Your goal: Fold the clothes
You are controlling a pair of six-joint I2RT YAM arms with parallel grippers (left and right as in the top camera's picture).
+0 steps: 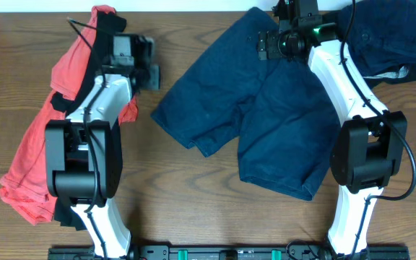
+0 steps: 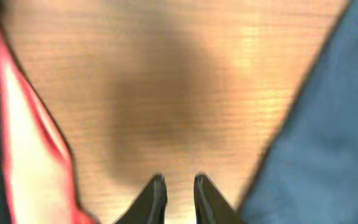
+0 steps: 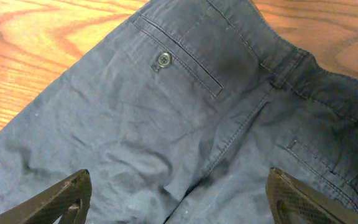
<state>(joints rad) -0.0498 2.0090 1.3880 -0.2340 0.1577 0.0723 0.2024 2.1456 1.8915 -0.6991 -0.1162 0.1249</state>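
Note:
Dark navy-blue shorts (image 1: 266,130) lie spread in the middle of the table, back side up, with a buttoned pocket (image 3: 164,59) showing. My right gripper (image 1: 273,45) hovers over their waist end, open wide. Its fingers (image 3: 67,194) straddle the centre seam of the shorts (image 3: 166,124) with nothing held. A coral-red garment (image 1: 35,144) lies at the left over a long black one (image 1: 67,217). My left gripper (image 1: 152,72) sits over bare wood between the red garment (image 2: 23,143) and the shorts (image 2: 328,137). This gripper (image 2: 179,183) is shut, with only a thin slit between its tips and nothing in them.
Another dark garment (image 1: 388,36) with pale-grey trim (image 1: 392,74) is heaped at the back right corner, partly under the right arm. Bare wooden table (image 1: 179,209) shows in front of the shorts and between the two piles. The arm bases stand at the front edge.

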